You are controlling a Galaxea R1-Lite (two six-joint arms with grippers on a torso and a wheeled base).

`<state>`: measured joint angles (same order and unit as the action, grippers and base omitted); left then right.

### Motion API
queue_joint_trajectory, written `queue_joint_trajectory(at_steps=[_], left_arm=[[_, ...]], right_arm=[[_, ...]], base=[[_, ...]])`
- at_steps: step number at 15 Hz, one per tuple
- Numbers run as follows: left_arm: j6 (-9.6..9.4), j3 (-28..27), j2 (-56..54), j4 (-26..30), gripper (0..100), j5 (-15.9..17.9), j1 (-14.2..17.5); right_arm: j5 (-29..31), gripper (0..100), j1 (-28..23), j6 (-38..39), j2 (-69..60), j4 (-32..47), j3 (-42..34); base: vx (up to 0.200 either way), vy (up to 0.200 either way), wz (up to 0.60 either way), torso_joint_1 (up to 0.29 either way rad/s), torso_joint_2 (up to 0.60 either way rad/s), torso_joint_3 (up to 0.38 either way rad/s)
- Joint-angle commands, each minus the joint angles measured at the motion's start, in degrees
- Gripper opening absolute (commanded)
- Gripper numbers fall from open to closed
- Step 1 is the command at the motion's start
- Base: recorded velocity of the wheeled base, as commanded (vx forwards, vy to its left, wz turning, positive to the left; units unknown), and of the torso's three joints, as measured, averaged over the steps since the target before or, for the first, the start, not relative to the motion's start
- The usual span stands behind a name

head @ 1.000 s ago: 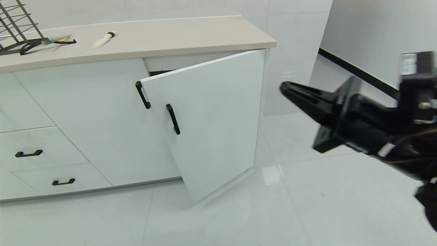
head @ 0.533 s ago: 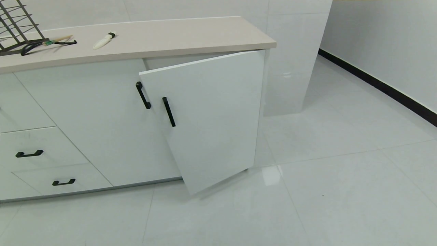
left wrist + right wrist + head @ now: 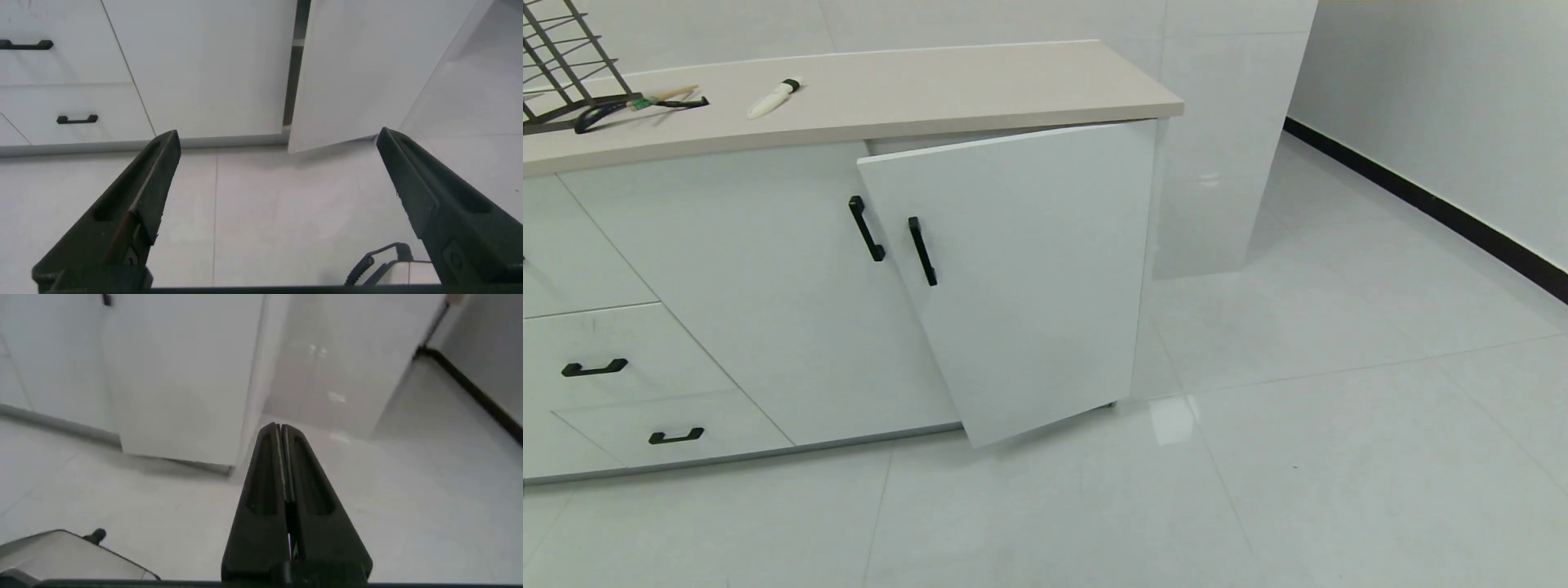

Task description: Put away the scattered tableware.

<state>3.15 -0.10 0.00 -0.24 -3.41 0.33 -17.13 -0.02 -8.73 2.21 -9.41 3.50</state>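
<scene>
On the beige countertop (image 3: pixel 947 82) lie a white-handled utensil (image 3: pixel 772 96) and a wooden and green utensil (image 3: pixel 658 98) next to a black wire rack (image 3: pixel 560 65). Below the counter, the white cabinet door (image 3: pixel 1029 269) with a black handle (image 3: pixel 922 251) stands slightly ajar. My left gripper (image 3: pixel 278 139) hangs open over the floor, facing the foot of that door (image 3: pixel 368 65), with nothing between its fingers. My right gripper (image 3: pixel 280 433) is shut and empty, low above the floor, pointing toward the door (image 3: pixel 188 376).
A second door with a black handle (image 3: pixel 866 229) sits left of the ajar one. Two drawers (image 3: pixel 594 367) (image 3: pixel 676 436) are at the far left. A white pillar (image 3: pixel 1217 163) stands right of the cabinet. Open tiled floor (image 3: pixel 1298 449) spreads to the right.
My right arm, raised at the right of the head view one second ago, has dropped out of it. The cabinet door has swung closer to shut.
</scene>
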Motion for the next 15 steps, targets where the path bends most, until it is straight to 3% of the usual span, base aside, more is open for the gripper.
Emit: queue_joint_trajectory(at_steps=[1,5,6,9,15], left_arm=[[0.02,0.01,0.00,-0.02,100,-0.01,0.02],[0.02,0.01,0.00,-0.02,100,-0.01,0.02],[0.02,0.01,0.00,-0.02,100,-0.01,0.02],[-0.07,0.01,0.00,-0.02,100,0.07,0.02],[-0.24,0.10,0.00,-0.02,100,-0.01,0.02]], right_arm=[[3.50,0,-0.24,1.87,-2.21,3.70,-3.50],[9.92,0,-0.24,1.96,-2.12,8.00,-3.50],[16.51,0,-0.24,4.33,-2.21,8.97,-3.50],[16.34,0,-0.24,8.03,-2.21,9.15,-3.50],[16.34,0,-0.24,8.03,-2.21,9.15,-3.50]], base=[[0.000,0.000,0.00,0.000,0.00,0.000],[0.000,0.000,0.00,0.000,0.00,0.000],[0.000,0.000,0.00,0.000,0.00,0.000],[0.000,0.000,0.00,0.000,0.00,0.000],[0.000,0.200,0.00,0.002,0.00,0.002]])
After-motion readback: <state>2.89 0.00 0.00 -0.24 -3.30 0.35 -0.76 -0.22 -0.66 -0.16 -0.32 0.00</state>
